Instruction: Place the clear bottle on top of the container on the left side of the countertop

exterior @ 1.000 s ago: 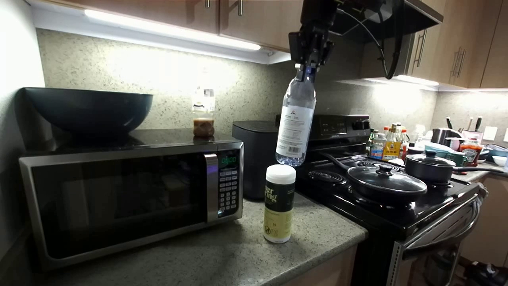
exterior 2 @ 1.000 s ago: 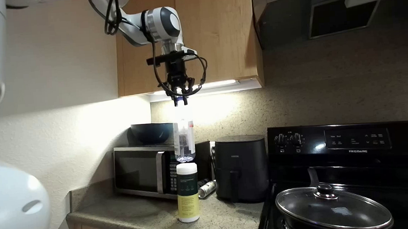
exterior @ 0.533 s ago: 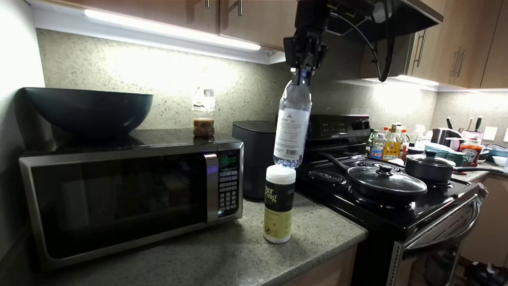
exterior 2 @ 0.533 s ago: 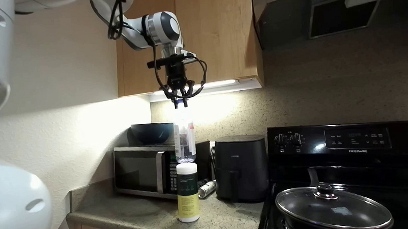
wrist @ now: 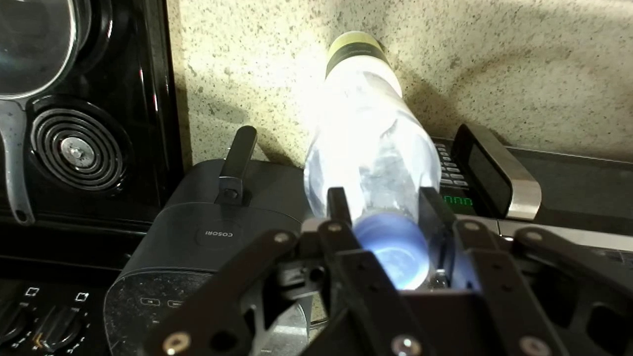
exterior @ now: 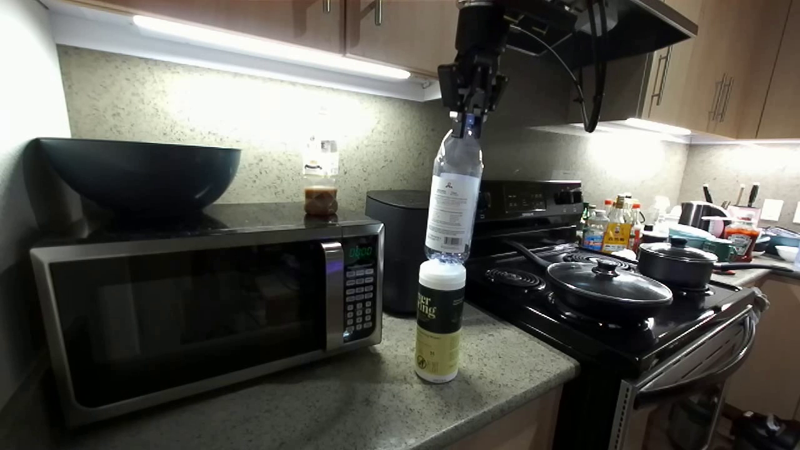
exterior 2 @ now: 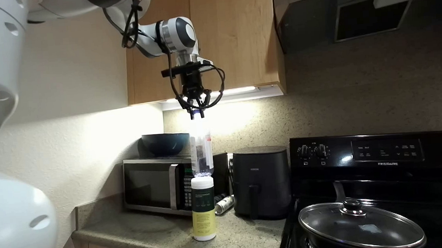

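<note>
Your gripper (exterior: 468,132) pinches the clear water bottle (exterior: 452,209) by its capped top, over the white-lidded canister (exterior: 440,322) right of the microwave (exterior: 200,312); lid contact unclear.

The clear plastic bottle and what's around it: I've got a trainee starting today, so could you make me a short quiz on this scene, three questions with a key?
1. True or false: in both exterior views, the clear plastic bottle appears above the white-lidded canister.

2. By which part does the gripper hold that bottle? A: its base; B: its label; C: its cap end.

3. Which brand name shows, upside down, on the air fryer in the wrist view?

Key: 1 true; 2 C; 3 COSORI.
</note>
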Robot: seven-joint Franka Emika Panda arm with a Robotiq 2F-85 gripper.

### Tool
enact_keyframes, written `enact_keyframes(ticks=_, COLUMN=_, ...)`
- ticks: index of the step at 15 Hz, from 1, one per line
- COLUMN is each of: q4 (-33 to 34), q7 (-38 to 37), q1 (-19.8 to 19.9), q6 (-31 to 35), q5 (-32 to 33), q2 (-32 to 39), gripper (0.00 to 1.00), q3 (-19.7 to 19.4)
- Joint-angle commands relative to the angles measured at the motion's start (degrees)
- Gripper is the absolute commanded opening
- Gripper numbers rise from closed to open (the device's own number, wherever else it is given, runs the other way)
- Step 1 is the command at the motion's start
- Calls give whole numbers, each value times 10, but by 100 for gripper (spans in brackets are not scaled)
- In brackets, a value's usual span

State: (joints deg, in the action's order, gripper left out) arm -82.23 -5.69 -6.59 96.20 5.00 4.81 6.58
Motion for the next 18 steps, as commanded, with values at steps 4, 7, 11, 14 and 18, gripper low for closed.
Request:
enact_keyframes(ticks=4, q4=19, q7=0, q1=-9, q6=-11, q5=10, q2=14, gripper=13, q3=1)
enact_keyframes(ticks=7, q4=18, q7=-1, q1=-11, q6=-11, q5=11, q2=13, gripper=13, q3=1)
enact_keyframes(ticks=11, q4=14, q7=-3, q1=-14, q6=-11, q5=12, q2=11, gripper=13, q3=1)
enact_keyframes(ticks=14, q4=7, q7=-2, q1=-15, q6=-7, q5=19, q2=7, gripper=64, q3=1)
enact_keyframes(ticks=18, q4=7, q7=-5, q1=-15, q6=-8, q5=27, q2=6, gripper=88, q3=1)
